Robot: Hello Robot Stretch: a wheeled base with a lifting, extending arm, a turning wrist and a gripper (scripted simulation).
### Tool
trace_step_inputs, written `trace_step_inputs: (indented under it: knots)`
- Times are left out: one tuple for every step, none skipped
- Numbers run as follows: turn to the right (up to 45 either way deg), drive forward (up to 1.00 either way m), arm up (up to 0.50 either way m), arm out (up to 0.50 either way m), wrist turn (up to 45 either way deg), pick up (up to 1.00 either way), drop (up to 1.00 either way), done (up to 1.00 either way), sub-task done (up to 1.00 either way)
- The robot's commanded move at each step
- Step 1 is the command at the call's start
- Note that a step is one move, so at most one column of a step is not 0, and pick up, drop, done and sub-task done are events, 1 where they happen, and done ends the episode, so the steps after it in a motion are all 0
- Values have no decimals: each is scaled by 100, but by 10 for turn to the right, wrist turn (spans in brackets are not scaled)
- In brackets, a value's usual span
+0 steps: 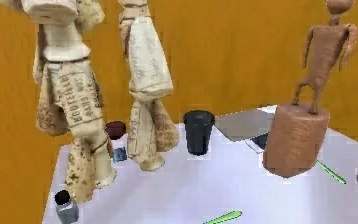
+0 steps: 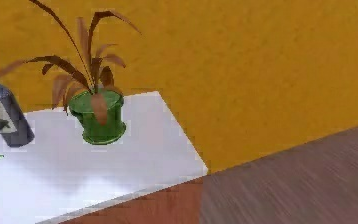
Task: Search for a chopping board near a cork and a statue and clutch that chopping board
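Flat grey slab, probably the chopping board (image 1: 243,125), lies on the white bench (image 1: 187,190) between a black cup (image 1: 198,131) and a brown figure statue (image 1: 309,100). It is judged stiff, thin and light, best taken by a free edge. The gripper's state cannot be told.

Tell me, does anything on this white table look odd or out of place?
Yes: two knobbly cork-like columns on the forward view's left tower over the black cup, oddly huge. Nothing looks spilled or broken.

Cup (image 1: 198,131) left of statue (image 1: 325,48) (on table (image 1: 177,185))
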Motion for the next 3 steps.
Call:
trace_step_inputs:
  knots:
    - [-450,0,0,0,0,0,0,0,0]
    - [-210,0,0,0,0,0,0,0,0]
    - [0,0,50,0,0,0,0,0,0]
